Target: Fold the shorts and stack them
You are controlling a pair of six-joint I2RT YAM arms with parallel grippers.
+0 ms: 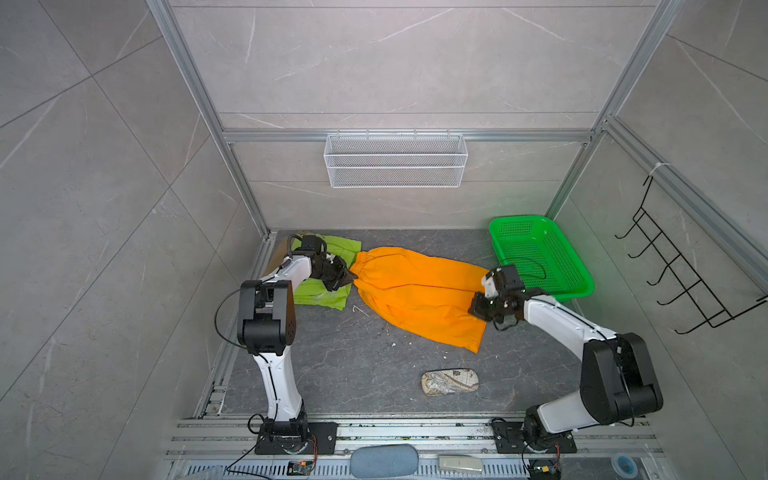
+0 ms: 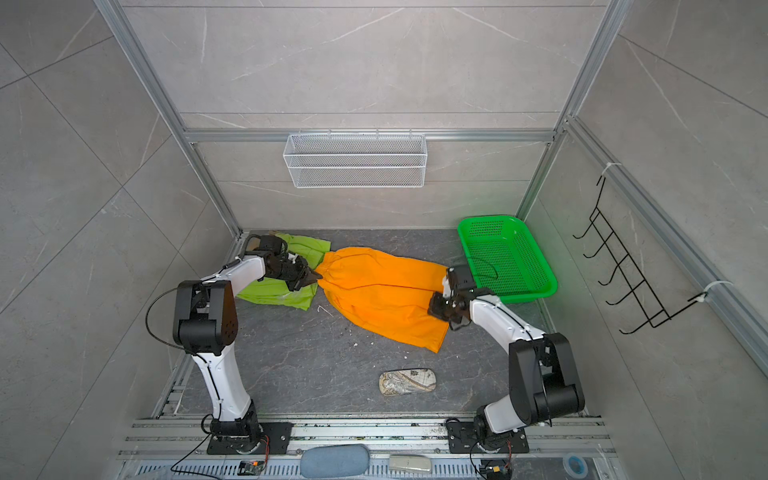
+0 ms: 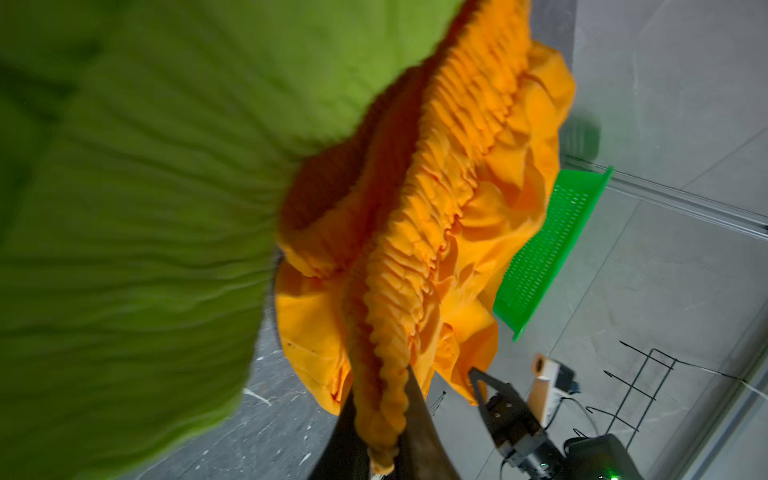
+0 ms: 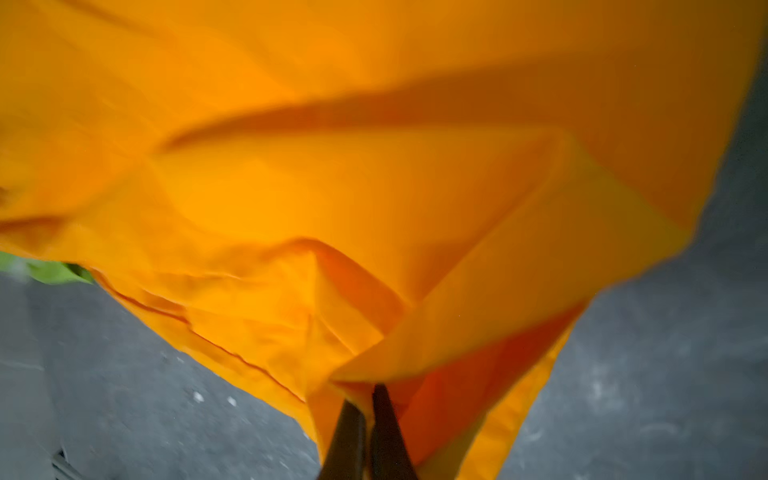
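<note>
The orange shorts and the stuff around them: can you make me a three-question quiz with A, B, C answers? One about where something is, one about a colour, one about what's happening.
1. Where on the table is the green basket?
A. front left corner
B. the middle
C. back right corner

2. What colour are the shorts lying beside the waistband of the orange shorts?
A. lime green
B. blue
C. pink

3. What is happening to the orange shorts?
A. they sit folded in a pile
B. the left gripper and right gripper pinch them at opposite ends
C. they lie untouched

Answers: 1 C, both top views show it far back on the right. 2 A, the lime green shorts lie under the left arm. 3 B, the left wrist view shows the waistband between the jaws, the right wrist view a leg edge.
</note>
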